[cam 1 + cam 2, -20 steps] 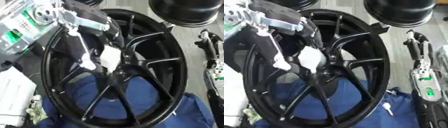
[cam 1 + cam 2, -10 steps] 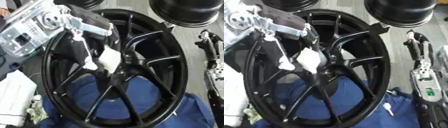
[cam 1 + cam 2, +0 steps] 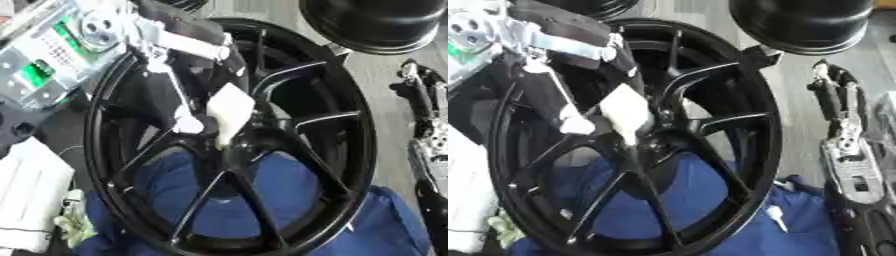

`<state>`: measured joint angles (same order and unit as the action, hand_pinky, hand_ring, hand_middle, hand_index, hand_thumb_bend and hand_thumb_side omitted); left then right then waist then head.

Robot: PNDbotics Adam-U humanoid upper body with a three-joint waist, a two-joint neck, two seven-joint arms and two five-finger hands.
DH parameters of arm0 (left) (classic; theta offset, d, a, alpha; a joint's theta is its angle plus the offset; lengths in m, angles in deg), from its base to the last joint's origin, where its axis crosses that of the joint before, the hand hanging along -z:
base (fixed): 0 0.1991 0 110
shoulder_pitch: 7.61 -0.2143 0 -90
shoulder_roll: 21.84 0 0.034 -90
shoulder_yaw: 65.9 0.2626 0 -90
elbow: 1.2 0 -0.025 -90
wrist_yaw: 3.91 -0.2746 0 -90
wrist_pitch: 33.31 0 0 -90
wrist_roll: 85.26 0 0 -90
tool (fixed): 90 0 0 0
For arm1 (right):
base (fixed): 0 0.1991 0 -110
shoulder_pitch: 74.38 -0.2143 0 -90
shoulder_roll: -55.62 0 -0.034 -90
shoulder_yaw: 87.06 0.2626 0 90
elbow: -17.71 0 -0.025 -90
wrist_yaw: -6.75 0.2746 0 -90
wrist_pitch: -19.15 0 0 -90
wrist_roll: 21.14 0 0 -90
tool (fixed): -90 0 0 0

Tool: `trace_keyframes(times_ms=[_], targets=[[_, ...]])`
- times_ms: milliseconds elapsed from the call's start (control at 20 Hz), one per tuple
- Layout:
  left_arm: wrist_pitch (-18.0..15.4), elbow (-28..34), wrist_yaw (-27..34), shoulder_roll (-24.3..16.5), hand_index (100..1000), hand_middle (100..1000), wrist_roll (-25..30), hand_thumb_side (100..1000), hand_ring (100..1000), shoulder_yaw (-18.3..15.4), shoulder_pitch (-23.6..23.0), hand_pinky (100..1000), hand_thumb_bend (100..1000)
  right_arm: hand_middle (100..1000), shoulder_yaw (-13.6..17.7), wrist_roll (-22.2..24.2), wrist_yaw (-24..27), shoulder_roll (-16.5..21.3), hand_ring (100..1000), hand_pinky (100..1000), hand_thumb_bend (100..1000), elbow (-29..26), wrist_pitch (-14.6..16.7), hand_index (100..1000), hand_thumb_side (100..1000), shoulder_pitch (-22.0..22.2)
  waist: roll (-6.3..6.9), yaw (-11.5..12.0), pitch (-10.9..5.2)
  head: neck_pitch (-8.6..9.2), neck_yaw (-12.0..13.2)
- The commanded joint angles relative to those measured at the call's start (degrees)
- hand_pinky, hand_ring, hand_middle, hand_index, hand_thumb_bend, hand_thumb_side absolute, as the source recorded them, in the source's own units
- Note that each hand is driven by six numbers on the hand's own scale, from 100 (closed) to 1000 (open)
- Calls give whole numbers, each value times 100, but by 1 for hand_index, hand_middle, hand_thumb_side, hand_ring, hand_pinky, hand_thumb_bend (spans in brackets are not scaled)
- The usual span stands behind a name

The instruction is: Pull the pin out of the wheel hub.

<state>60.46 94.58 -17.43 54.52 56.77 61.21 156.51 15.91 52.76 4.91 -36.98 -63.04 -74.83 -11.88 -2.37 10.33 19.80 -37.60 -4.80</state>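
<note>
Black, glossy and multi-spoked, the wheel hub [image 3: 262, 150] lies flat in the middle of the work area, filling most of both views. Its lower half rests over a blue cloth [image 3: 219, 200], which shows through the gaps between the spokes and spreads beyond the rim toward the lower right.

At the hub's centre, where the spokes meet, a white, block-like object with a short stem, at the left hand's fingers, points down at the central boss. A thinner white-tipped finger [image 3: 186, 122] lies just beside it on the left, over the open space between two spokes. The two sit close together, angled toward the centre; whether the fingers pinch the object cannot be told.

The left arm [image 3: 79, 50] comes in from the upper left, its silver casing with a green panel lying above the rim, and a black wrist section crosses the rim's upper left part.

The right hand [image 3: 846, 150] shows along the right edge, well apart from the wheel, as dark and silver parts lying lengthwise; its finger state cannot be told.

A second black round object [image 3: 376, 25] stands at the upper right, just beyond the rim. A white boxy object [image 3: 31, 200] lies at the lower left, beside the wheel. The table surface [image 3: 385, 85] is grey.
</note>
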Motion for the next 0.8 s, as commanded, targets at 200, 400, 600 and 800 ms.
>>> trace_keyframes(times_ms=[200,400,600,800], targets=[[246,875,195,-751,521,460,-120,116,582,-1341,-210,687,156,681,36,-29,-14,124,647,783,100,-59,16,768,714,-43,-10,52,-110,34,-54],[414,1193,375,-1477,519,457,-608,108,579,-2020,-910,682,129,682,84,-75,-5,147,647,783,100,-78,18,768,713,-46,-8,83,-85,26,-108],[532,1348,430,-2173,523,460,-1275,111,580,-2690,-1980,678,104,683,173,-162,1,170,647,783,100,-108,19,768,709,-58,-21,99,-53,42,-135],[656,1282,369,-2534,532,467,-1895,119,584,-3268,-3097,677,100,683,281,-280,47,175,647,784,100,-144,28,769,708,-68,-54,109,-26,50,-150]])
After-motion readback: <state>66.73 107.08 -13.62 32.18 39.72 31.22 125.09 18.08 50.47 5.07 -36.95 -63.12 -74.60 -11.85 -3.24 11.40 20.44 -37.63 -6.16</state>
